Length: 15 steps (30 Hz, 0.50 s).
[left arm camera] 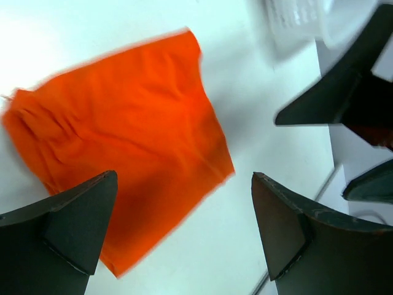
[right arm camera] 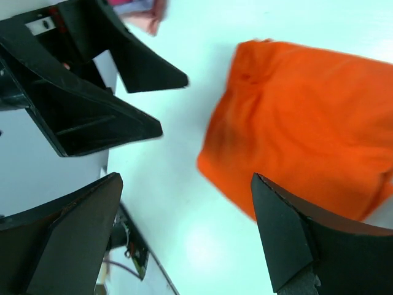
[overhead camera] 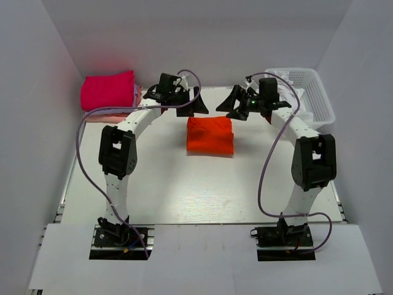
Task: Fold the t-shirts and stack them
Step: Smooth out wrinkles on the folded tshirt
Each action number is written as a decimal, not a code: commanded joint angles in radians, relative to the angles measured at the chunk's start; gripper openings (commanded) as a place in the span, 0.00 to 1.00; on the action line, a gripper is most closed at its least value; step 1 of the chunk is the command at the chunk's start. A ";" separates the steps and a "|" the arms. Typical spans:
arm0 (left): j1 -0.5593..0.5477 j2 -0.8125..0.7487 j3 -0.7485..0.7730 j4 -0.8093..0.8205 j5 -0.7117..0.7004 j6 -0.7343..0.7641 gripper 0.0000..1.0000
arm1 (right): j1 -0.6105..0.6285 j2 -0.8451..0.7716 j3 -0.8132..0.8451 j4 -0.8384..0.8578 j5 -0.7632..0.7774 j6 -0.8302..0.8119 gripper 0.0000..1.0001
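At the middle of the table lies the orange-red t-shirt, folded into a compact rectangle. It lies flat, with soft creases across its top and one slightly bunched edge in the left wrist view.

Both arms hang above its far edge without touching the cloth. The left pincer and the right pincer face each other, each with its fingers spread wide and nothing between them. That pose suggests the fold is done and the shirt lies free of both — one arm on either side, so each could take an end for the carry.

At the far left corner sits the stack: a magenta-pink t-shirt on top of paler pink cloth. It is probably kept there to be away from the spot where folding is done. A white basket stands at the far right. By the look of things, the orange-red shirt has not yet joined the stack — it lies well apart from it.
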 commanded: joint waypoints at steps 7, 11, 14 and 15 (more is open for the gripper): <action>-0.049 -0.125 -0.314 0.219 0.175 -0.085 1.00 | 0.083 0.017 -0.242 0.245 -0.154 0.118 0.91; -0.061 -0.071 -0.379 0.244 0.165 -0.119 1.00 | 0.083 0.063 -0.316 0.335 -0.165 0.146 0.91; -0.061 -0.031 -0.418 0.210 0.165 -0.119 1.00 | 0.072 0.111 -0.352 0.317 -0.122 0.118 0.91; -0.061 -0.022 -0.458 0.198 0.165 -0.119 1.00 | 0.068 0.125 -0.359 0.318 -0.119 0.114 0.91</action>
